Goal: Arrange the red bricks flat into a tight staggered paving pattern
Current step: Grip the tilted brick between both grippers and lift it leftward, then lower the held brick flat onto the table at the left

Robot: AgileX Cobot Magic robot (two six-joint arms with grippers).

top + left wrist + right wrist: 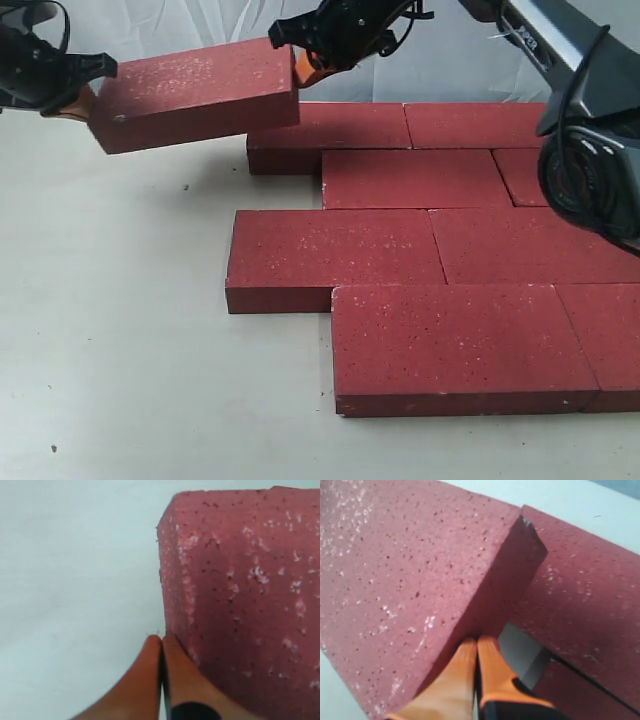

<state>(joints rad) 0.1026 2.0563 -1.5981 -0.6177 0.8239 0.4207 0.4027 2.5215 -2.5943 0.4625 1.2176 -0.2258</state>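
I see one brick (195, 92) up in the air at the far left of the scene, above the table (120, 350) and carried between the two arms. The left gripper (88, 100) stands at its left end and the right gripper (298, 66) at its right end. In the left wrist view the orange fingers (145, 680) of the left gripper (161, 639) lie together with no gap, and their tips press on the end face of the brick (245, 605), near its edge. In the right wrist view it is the same: the right gripper (477, 641) has its fingers (457, 680) together, with the tips against the other end face of the brick (405, 580). So neither gripper clamps the brick; it is squeezed between the two closed ones. It is a little tilted, the left end lower than the right one. Its right end hangs over the left end of the back row brick (330, 128), and I cannot tell if they touch. The other bricks lie flat on the table in four staggered rows, side against side. Behind is a row of two, then a second row (415, 178) set further to the right, then a third row (335, 252) starting more to the left, and the front row (455, 345) shifted right again. The rows go out of view on the right.
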